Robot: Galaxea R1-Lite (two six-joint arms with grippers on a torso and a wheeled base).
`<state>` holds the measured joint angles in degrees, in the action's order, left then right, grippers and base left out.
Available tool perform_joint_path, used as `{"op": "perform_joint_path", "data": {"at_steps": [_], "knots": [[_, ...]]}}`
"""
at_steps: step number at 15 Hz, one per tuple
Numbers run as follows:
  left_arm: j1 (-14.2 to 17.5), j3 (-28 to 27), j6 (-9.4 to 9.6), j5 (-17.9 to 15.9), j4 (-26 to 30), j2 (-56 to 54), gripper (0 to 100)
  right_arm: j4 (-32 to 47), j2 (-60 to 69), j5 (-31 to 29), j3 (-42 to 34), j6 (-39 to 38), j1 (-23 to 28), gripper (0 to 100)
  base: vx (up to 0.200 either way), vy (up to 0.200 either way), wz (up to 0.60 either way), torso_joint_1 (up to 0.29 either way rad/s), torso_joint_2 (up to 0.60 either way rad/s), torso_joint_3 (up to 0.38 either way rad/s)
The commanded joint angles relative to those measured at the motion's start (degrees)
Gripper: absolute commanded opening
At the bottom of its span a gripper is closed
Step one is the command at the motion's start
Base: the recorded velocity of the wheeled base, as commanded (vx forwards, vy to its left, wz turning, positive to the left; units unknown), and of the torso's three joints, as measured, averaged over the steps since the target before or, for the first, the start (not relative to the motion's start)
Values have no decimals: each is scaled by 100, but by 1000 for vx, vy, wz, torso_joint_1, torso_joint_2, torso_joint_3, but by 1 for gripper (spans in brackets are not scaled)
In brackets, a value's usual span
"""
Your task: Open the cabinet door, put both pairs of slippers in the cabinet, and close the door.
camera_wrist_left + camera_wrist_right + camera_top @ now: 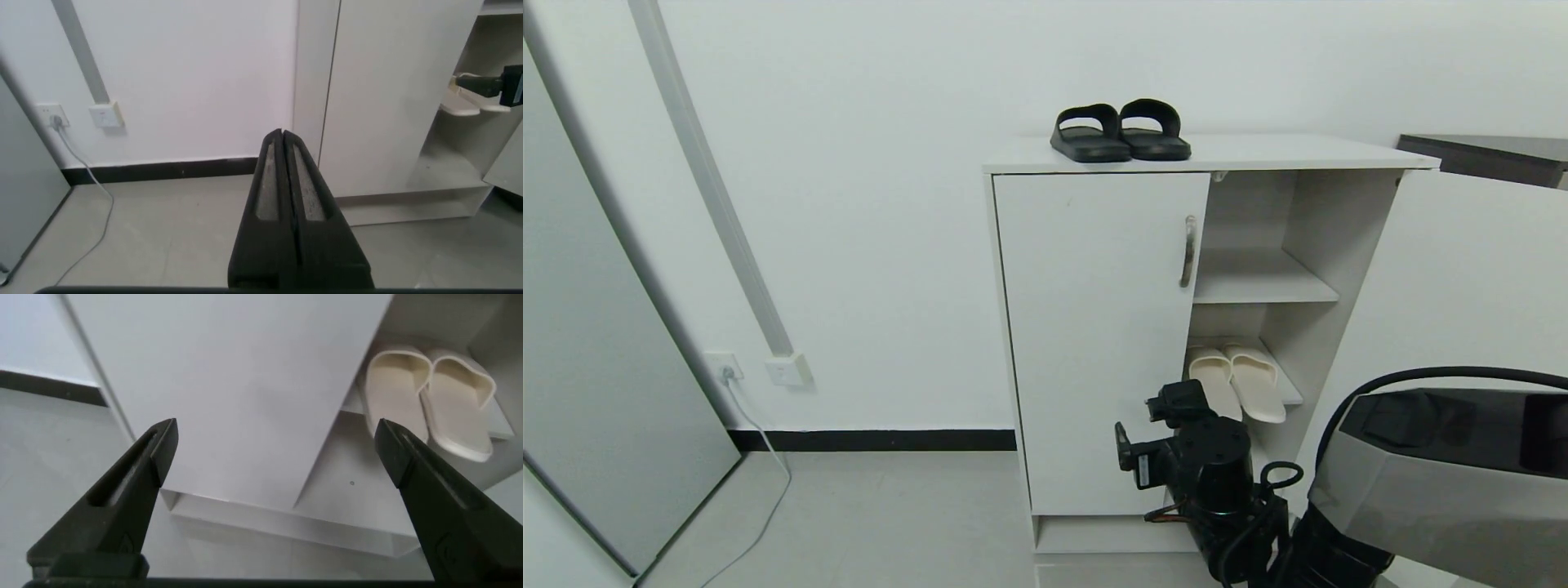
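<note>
The white cabinet (1323,151) has its right door (1462,278) swung open and its left door (1094,343) shut, with a metal handle (1188,251). A pair of black slippers (1121,132) sits on top of the cabinet. A pair of cream slippers (1236,380) (429,396) lies on the lower shelf inside. My right gripper (1180,404) (276,433) is open and empty, low in front of the left door's edge, just short of the cream slippers. My left gripper (283,135) is shut on nothing, held low over the floor to the cabinet's left.
A grey panel (588,367) leans at the far left. A wall socket (723,367) with a trailing cable is beside it. A dark table (1486,155) stands behind the open door. The cabinet's upper shelf (1258,282) is bare.
</note>
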<state>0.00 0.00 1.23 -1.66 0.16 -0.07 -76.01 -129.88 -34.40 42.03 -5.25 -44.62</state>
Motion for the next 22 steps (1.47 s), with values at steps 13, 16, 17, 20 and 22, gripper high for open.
{"op": "perform_joint_path", "data": {"at_steps": [13, 16, 17, 20, 22], "knots": [[0, 0, 0, -1, 2, 7, 0, -28, -55, 39, 7, -2, 23, 100, 0, 0, 0, 2, -16, -14], [0, 0, 0, -1, 2, 7, 0, -28, -38, 39, -2, -2, 23, 100, 0, 0, 0, 66, -360, -303], [0, 0, 0, -1, 2, 7, 0, -28, -38, 39, -2, -2, 23, 100, 0, 0, 0, 95, -427, -330], [0, 0, 0, -1, 2, 7, 0, -28, -38, 39, -20, -2, 23, 100, 0, 0, 0, 108, -450, -339], [0, 0, 0, -1, 2, 7, 0, -28, -38, 39, -29, -2, 23, 100, 0, 0, 0, 141, -464, -332]]}}
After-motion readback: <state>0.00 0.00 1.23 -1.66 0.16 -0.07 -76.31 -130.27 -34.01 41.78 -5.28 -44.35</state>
